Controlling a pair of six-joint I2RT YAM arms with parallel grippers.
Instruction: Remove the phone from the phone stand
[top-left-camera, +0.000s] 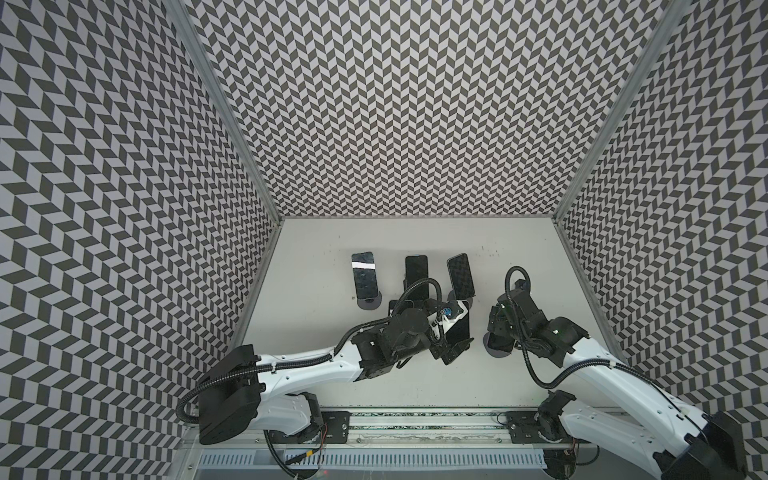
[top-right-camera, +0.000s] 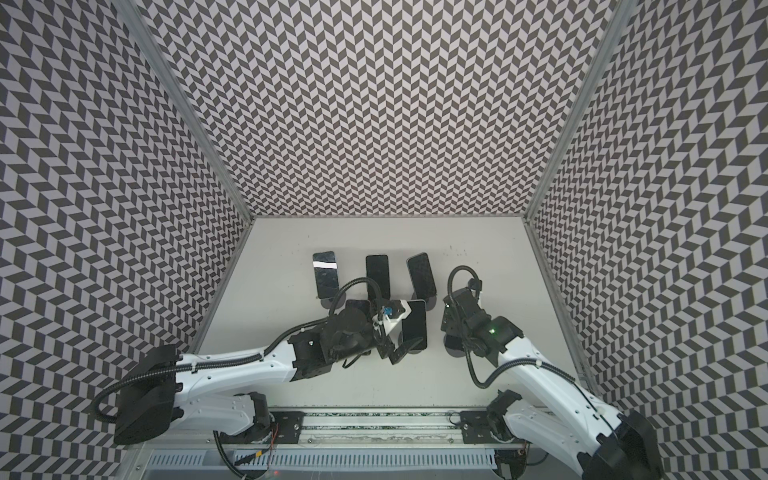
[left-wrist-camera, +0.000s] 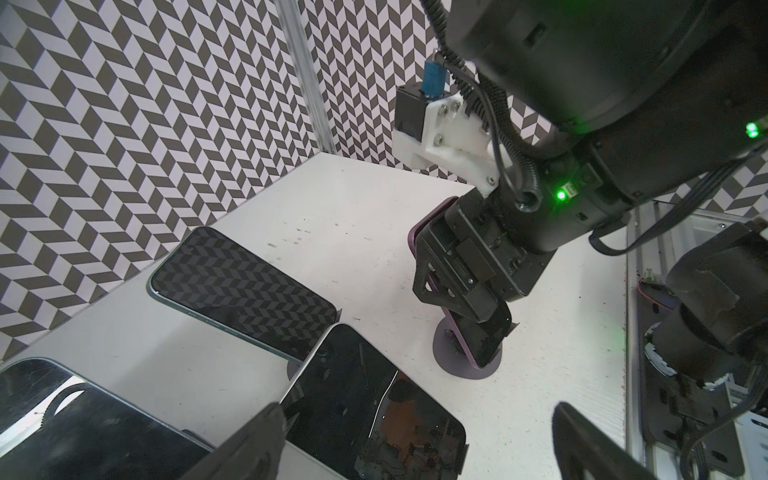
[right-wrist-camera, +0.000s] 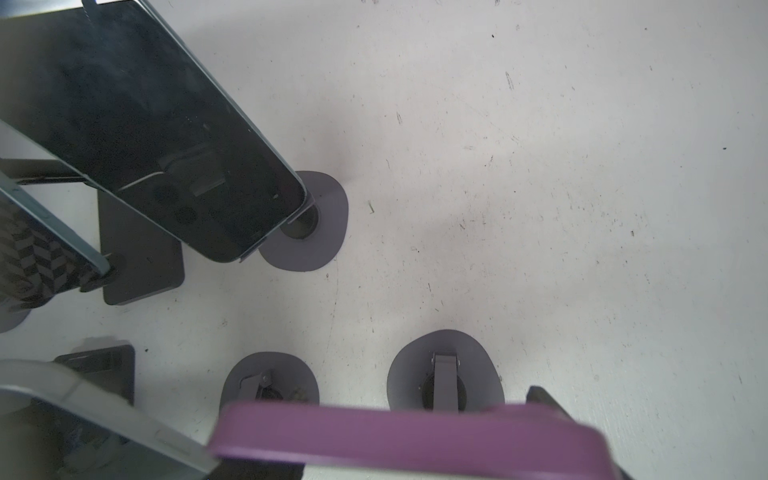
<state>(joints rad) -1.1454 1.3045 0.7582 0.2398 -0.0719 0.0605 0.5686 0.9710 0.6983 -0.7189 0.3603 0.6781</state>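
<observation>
Chevron-patterned walls (top-left-camera: 374, 104) in black and white closed in a white table (top-left-camera: 316, 332) on three sides, its top scuffed and speckled. Three dark screens leaned on stands in a back row in both top views: the left phone (top-left-camera: 364, 276) caught a bright strip of light, the middle phone (top-left-camera: 417, 276) was plain black, and the right phone (top-left-camera: 461, 279) mirrored the wall pattern. Toward the front right stood the purple-cased phone (right-wrist-camera: 395, 432), tilted on its phone stand (left-wrist-camera: 446, 361), whose round grey base lay flat on the table. Over it was the right gripper (left-wrist-camera: 463, 305). Its jaws stood astride the upper part of that phone, one finger at each long side edge. They were partly open, and whether the pads actually pressed on the case could not be told. The phone sat on the stand, not lifted. The left gripper (top-left-camera: 457, 351) was spread wide with nothing between its fingers, hovering at the near end of a pale-framed phone (top-right-camera: 414, 324) in the front middle, apart from the purple one.
</observation>
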